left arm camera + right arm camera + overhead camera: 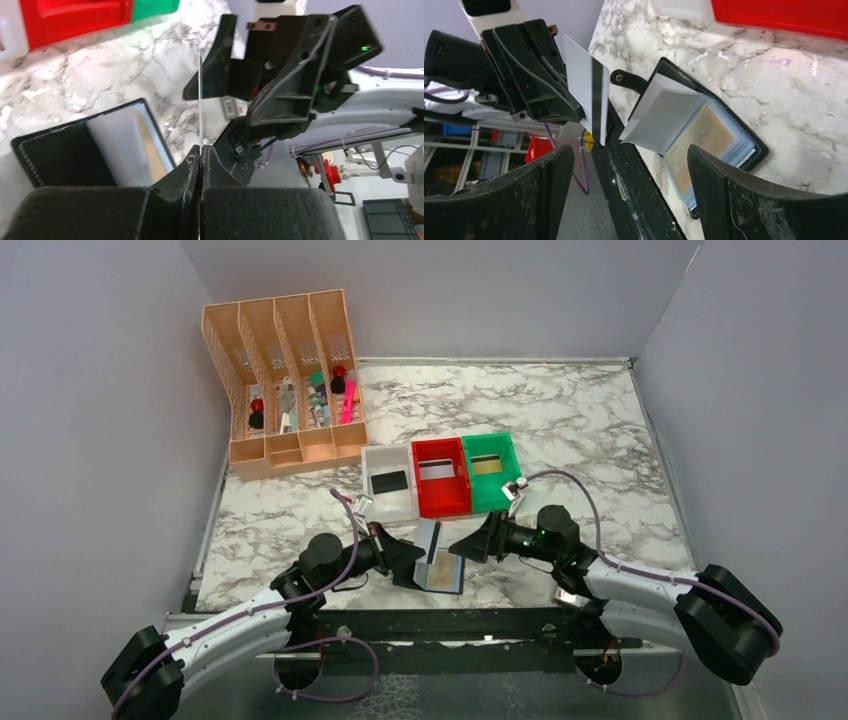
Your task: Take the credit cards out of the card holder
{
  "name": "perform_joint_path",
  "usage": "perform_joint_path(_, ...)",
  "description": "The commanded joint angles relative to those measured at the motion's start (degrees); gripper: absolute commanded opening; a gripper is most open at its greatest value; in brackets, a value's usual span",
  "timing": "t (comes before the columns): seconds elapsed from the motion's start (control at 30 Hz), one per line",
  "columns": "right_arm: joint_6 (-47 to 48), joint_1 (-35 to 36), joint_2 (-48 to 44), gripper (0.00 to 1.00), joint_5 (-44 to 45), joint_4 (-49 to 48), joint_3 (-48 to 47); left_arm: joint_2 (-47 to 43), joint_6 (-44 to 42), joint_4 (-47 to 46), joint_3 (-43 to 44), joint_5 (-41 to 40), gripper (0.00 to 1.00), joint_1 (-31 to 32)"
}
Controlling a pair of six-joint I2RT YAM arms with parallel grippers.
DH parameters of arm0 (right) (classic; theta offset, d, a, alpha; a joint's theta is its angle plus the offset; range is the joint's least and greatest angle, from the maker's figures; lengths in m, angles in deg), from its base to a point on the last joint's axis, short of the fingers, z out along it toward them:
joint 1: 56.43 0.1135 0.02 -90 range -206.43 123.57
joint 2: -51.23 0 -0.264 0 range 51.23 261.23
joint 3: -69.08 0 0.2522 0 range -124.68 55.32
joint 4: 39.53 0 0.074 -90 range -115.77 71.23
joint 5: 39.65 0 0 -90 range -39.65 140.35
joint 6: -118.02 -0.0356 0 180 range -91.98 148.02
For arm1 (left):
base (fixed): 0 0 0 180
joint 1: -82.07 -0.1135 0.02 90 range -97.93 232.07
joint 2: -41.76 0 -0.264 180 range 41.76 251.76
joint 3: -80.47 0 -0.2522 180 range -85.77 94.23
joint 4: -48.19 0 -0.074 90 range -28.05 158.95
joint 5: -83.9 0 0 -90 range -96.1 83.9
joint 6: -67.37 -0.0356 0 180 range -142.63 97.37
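The card holder [446, 577] lies open near the table's front edge, its clear pockets fanned up, and a gold credit card [705, 131] shows inside one pocket. My left gripper [413, 558] is shut on a white credit card with a black stripe [428, 539], holding it upright above the holder's left side. In the left wrist view that card [200, 95] is seen edge-on, rising from the shut left gripper [201, 156]. My right gripper [462, 544] stands open just right of the card, facing it, nothing between its fingers. The right wrist view shows the card [585, 87] and the holder [724, 150] beyond the right gripper [626, 167].
Three bins sit behind the holder: a white tray [398, 508] with a black card [389, 481], a red bin [446, 502] with a pale card [436, 470], and a green bin [506, 490] with a gold card [487, 466]. An orange desk organizer [285, 380] stands at the back left.
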Motion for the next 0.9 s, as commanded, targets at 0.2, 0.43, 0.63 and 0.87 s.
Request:
perform_joint_path(0.2,-3.9,-0.2,8.0,0.74,-11.1,-18.5,-0.6,1.0,2.1,-8.5,0.2,4.7,0.0,-0.4)
perform_joint_path(0.43,-6.9,-0.1,16.3,0.58,-14.3,-27.3,-3.2,5.6,2.8,-13.2,0.6,6.5,0.0,-0.3)
perform_joint_path(0.63,-10.1,0.3,21.6,0.37,-14.0,-36.1,-2.6,6.5,3.1,-14.9,0.3,6.8,0.0,-0.4)
perform_joint_path(0.87,-6.1,0.3,16.8,0.28,-13.6,-26.4,-5.2,5.3,3.4,-15.1,-0.2,6.2,0.0,-0.3)
